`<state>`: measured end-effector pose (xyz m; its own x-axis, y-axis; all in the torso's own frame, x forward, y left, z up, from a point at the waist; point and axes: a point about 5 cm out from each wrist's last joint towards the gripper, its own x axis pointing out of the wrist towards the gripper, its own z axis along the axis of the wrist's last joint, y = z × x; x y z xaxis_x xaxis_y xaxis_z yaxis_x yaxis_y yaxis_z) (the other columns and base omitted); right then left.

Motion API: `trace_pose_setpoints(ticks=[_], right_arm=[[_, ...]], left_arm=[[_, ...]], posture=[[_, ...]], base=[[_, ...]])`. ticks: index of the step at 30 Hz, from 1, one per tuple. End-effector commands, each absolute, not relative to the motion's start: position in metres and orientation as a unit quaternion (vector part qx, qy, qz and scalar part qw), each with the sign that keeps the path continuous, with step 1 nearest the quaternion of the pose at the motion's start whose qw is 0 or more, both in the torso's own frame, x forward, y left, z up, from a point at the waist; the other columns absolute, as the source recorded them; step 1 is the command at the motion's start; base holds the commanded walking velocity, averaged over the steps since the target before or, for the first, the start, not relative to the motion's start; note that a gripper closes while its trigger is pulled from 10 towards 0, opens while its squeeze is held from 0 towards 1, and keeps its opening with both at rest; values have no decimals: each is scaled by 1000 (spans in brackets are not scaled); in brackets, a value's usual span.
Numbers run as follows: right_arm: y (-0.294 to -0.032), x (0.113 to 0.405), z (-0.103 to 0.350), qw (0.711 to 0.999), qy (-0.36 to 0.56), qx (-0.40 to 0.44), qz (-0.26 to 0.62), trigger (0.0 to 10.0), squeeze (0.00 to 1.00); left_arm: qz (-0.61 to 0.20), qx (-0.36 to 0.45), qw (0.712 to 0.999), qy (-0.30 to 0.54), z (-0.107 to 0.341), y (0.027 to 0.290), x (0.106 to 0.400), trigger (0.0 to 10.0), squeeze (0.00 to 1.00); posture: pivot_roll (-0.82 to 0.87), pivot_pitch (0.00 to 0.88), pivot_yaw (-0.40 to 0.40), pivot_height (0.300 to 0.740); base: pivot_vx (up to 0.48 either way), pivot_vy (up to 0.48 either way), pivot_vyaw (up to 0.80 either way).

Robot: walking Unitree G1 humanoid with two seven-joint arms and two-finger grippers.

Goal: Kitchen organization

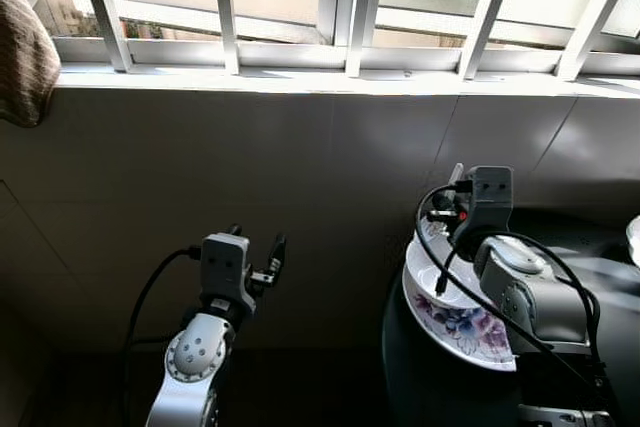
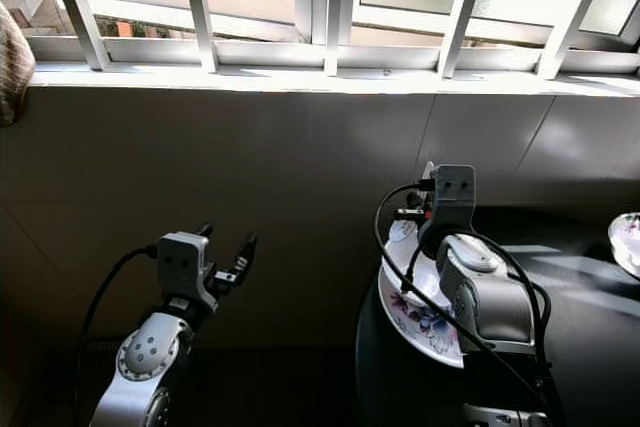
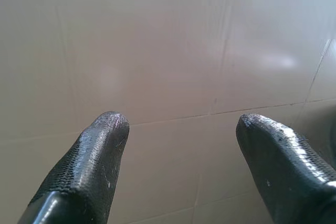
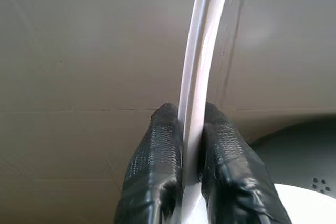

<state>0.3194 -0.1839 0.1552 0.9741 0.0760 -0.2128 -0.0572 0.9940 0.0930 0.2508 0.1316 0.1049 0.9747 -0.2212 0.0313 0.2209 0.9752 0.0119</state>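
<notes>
Pinching the handle of a white spoon (image 1: 462,325) between the right gripper's (image 4: 192,129) two black fingers (image 4: 157,166), pressed tight on either side of the white handle. Holding the spoon up over the floral dishes on a dark round top (image 1: 420,387), close to the tiled wall (image 1: 300,197) under the barred window (image 1: 340,7). Hovering the left gripper (image 3: 178,129) well to the left, fingers spread wide apart, gripping nothing, facing the bare wall tiles. Showing another dish (image 2: 626,239) at the far right edge.

White spoon, handle pinched
</notes>
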Motion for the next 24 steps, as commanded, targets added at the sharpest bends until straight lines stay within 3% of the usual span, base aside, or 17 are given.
trace_pose_setpoints(ticks=[1, 16, 24], right_arm=[[-178, 319, 165, 994, 85, 51, 46, 0, 0], [-166, 316, 188, 995, 5, 64, 80, 0, 0], [-147, 306, 192, 990, -24, 37, 137, 0, 0]], left_arm=[[-107, 9, 994, -19, 106, 135, 251, 10000, 0], [-106, 12, 994, -27, 109, 135, 253, 10000, 0], [-101, 12, 994, -36, 112, 136, 253, 10000, 0]], posture=[[-4, 0, -58, 740], [-1, 0, -63, 740], [2, 0, -61, 740]], base=[[0, 442, 0], [-33, 427, 0], [-289, 380, 800]])
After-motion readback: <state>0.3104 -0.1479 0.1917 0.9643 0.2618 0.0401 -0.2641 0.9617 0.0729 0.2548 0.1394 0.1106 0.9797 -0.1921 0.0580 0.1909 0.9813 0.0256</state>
